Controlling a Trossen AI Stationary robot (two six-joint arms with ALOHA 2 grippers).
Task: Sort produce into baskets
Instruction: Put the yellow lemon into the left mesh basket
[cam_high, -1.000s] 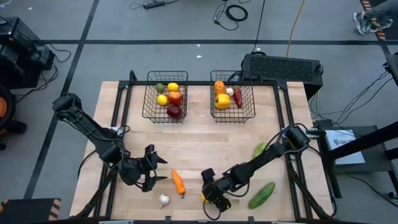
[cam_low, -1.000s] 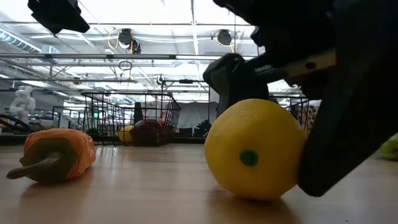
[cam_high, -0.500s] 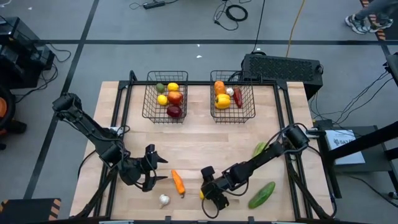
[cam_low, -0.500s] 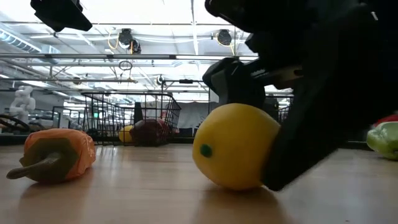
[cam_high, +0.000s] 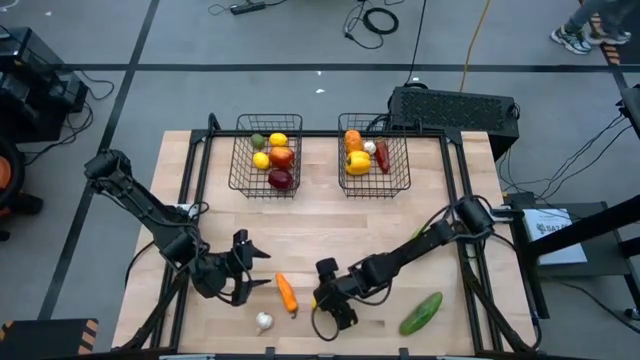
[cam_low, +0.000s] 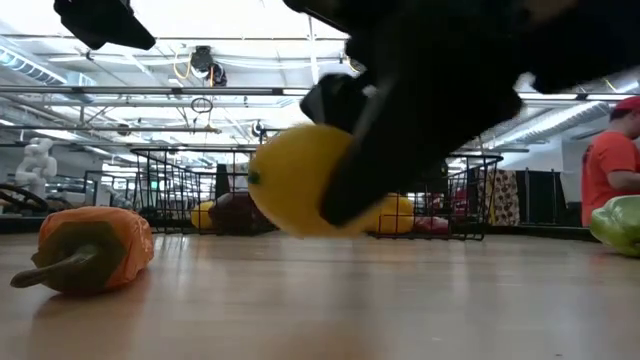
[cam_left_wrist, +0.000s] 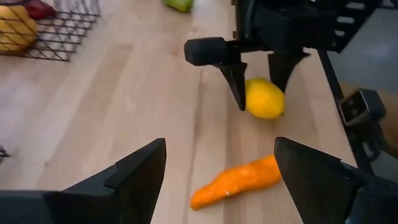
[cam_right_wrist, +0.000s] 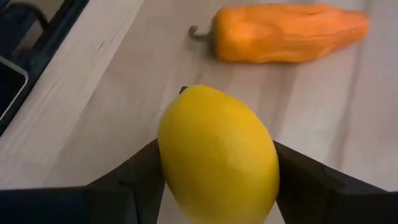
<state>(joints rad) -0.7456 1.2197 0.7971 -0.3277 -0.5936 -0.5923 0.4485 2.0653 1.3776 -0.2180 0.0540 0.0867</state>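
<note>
My right gripper (cam_high: 325, 306) is shut on a yellow lemon (cam_right_wrist: 217, 155) near the table's front edge, and the low view shows the lemon (cam_low: 300, 178) clear of the wood. An orange pepper (cam_high: 287, 293) lies on its side just left of it. My left gripper (cam_left_wrist: 219, 149) stands open left of the pepper, pointing at it, with nothing between its fingers. Two wire baskets (cam_high: 235, 165) (cam_high: 405, 165) with produce inside stand at the far edge. My right gripper pinches the lemon's two opposite sides (cam_right_wrist: 166, 155) between its two fingers (cam_right_wrist: 124, 180). The fingers slant down from the table's right side. The lemon hangs between them, lifted clear of the table, with one pointed end (cam_left_wrist: 249, 102) toward the pepper.
A white garlic (cam_high: 264, 322) lies near the front edge below the pepper. A green cucumber (cam_high: 421, 312) lies at the front right, and another green piece (cam_low: 618, 222) sits beside the right arm. A person in red (cam_low: 610, 165) is beyond the table.
My right gripper has shut on the lemon, turning it about on the wood, then lifted it clear and carried it toward the table's left edge, nearer the pepper. The left arm has kept still.
</note>
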